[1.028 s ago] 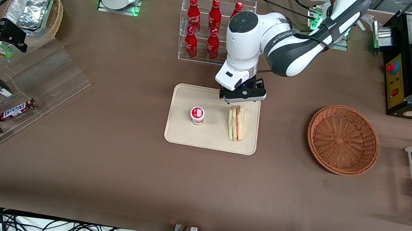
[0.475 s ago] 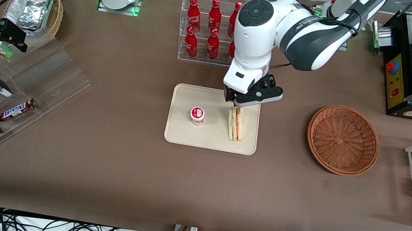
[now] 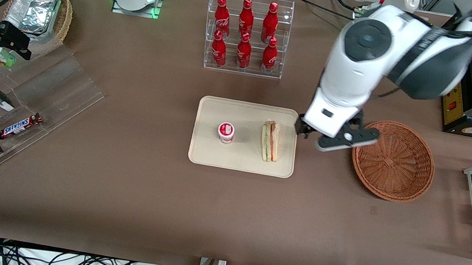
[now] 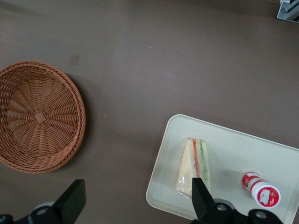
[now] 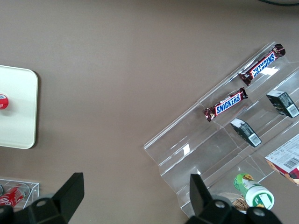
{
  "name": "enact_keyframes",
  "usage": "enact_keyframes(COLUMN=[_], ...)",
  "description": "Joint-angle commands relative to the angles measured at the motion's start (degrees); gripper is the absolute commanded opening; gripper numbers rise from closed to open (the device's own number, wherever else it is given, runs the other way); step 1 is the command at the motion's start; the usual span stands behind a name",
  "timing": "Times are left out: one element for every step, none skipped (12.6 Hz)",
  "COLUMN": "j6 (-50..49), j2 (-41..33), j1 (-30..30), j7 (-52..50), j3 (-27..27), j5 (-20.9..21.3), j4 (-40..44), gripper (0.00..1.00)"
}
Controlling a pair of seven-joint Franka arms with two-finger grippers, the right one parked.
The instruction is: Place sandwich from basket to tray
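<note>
Your gripper (image 3: 332, 139) hangs above the table (image 3: 224, 218) between the tray (image 3: 205, 153) and the basket (image 3: 393, 160), with its fingers (image 4: 200, 195) spread wide apart and nothing between them. In the wrist view you can see both dark fingertips well separated, bare brown table between them.

Your sandwich (image 3: 270, 140) lies on the tray, standing on one narrow side with its layered red, green and yellow edge facing up. It sits at the end of the tray nearest the basket, clear of the rim. You can see it in the wrist view too (image 4: 194, 164), wrapped in clear film, one fingertip overlapping its corner in the picture only.

A small cup (image 3: 226, 132) with a red and white lid stands on the same tray, apart from the sandwich and toward the parked arm's end.

Your basket holds nothing; its woven floor is bare in both the front view and the wrist view (image 4: 39, 116).

Farther from the front camera than the tray you have a clear rack (image 3: 247, 34) of red bottles. Toward the parked arm's end, a clear stepped display (image 3: 12, 110) carries chocolate bars (image 3: 20, 126) and small boxes
</note>
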Motion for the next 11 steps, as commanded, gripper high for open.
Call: enact_keyframes(j6=[-3.59, -3.59, -3.51, -3.51, -3.59, -3.68, -3.86, -3.86, -3.86, -3.77, -3.42], j2=[-0.07, -0.68, -0.69, -1.12, -2.17, -2.53, -2.8, -2.8, -2.71, -2.62, -2.36], j1=[-0.96, -0.88, -1.05, -1.4, -1.84, -2.11, -2.72, -2.98, -3.42, -3.51, -3.78], j7=[10.92, 14.7, 18.22, 22.77, 29.52, 35.5, 40.18, 43.96, 46.79, 48.29, 49.61], j3=[8.11, 10.85, 15.48, 19.79, 23.23, 27.88, 31.58, 34.14, 36.16, 37.75, 38.99], j5=[-5.78, -8.32, -11.39, -14.21, -16.5, -18.69, -20.89, -21.87, -21.97, -21.97, -21.53], j4=[5.2, 5.29, 5.47, 5.73, 6.08, 6.0, 5.56, 5.47, 5.12, 5.03, 5.03], gripper=[1.0, 1.0, 1.0, 1.0, 1.0, 1.0, 1.0, 1.0, 1.0, 1.0, 1.0])
